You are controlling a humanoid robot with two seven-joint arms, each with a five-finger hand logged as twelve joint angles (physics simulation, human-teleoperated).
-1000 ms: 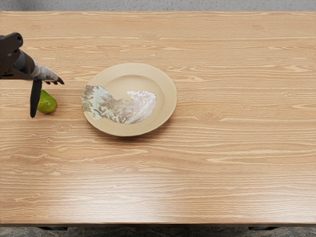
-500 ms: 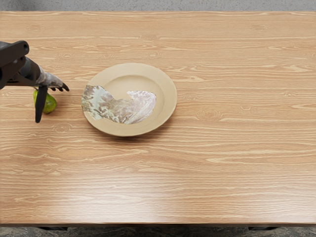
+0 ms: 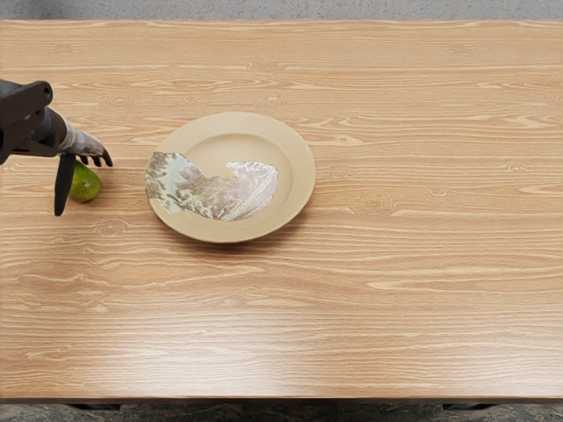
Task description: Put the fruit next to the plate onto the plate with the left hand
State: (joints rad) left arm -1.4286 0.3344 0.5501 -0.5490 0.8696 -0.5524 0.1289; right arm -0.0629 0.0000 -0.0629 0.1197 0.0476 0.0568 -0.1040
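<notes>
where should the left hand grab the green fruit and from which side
Around its rounded middle, from above: the green fruit lies low on the table, left of the plate, clear of its rim. The left hand hangs right over it, so a top-down pinch looks easiest.

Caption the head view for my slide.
Left hand, open, at the green fruit left of the tan plate on a wooden table.

My left hand [image 3: 81, 146] looks like matt black plastic at the wrist and thumb, with a duller grey shell over the knuckles. The green fruit [image 3: 86, 183] has smooth skin with a soft shine. The plate [image 3: 295, 149] is matt tan, like unglazed ceramic, with a mottled grey-green patch. The table [image 3: 396, 290] is pale, strongly grained wood with a satin finish.
</notes>
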